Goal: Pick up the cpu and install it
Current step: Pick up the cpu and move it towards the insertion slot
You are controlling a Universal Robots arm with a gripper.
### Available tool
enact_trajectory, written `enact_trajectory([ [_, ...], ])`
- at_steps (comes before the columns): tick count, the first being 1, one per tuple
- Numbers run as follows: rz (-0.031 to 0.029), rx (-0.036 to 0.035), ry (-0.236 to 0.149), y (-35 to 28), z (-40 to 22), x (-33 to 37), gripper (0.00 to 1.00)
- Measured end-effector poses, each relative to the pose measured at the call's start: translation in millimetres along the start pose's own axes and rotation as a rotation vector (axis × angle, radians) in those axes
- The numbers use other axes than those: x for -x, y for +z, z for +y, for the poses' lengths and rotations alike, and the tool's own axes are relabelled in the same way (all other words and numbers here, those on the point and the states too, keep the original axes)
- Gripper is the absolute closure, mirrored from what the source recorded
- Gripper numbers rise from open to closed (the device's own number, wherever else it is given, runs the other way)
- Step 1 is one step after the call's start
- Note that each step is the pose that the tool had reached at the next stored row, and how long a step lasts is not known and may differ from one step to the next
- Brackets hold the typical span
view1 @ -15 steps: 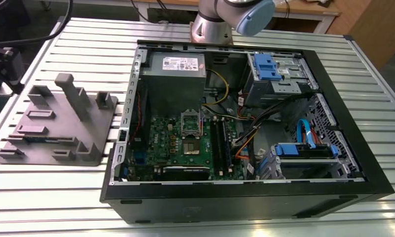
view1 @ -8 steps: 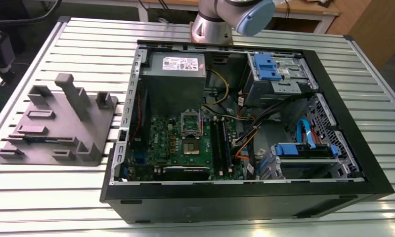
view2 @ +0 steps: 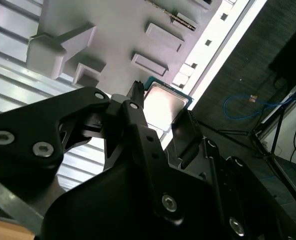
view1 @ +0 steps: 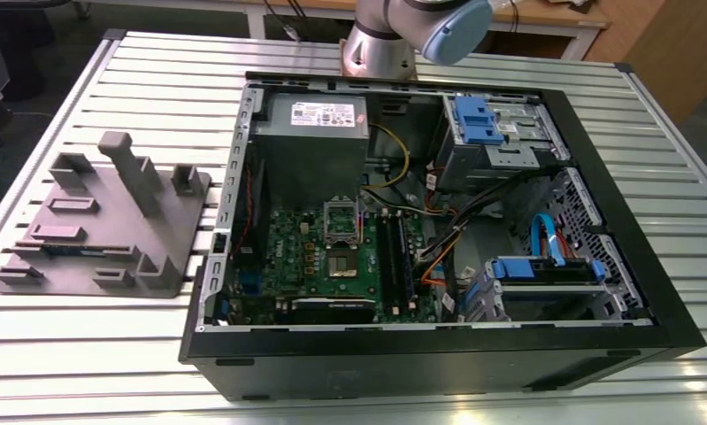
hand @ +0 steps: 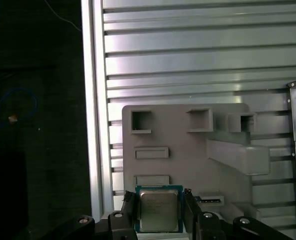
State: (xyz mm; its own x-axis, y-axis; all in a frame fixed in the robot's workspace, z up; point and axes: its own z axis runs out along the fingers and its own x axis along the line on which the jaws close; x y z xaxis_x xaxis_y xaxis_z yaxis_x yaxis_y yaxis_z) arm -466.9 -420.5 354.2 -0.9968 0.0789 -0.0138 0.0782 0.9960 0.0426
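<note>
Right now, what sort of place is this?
Probably a robotics lab or workshop bench for computer assembly: a robot arm at a slatted metal table, an open computer case, and the pincer holding the cpu above a grey parts holder.

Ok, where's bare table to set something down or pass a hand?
Free: table slats between the grey fixture and the arm's base, and the strip on the exterior view's right of the computer case. Crowded: inside the case, and the narrow gap between fixture and case. The claw holds the cpu.
</note>
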Motion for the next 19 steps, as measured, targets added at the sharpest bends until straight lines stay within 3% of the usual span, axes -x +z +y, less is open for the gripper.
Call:
enact_trajectory([
  [19,0.0002,-0.0001,0.0,-3.0,0.2,0.5,0.53],
])
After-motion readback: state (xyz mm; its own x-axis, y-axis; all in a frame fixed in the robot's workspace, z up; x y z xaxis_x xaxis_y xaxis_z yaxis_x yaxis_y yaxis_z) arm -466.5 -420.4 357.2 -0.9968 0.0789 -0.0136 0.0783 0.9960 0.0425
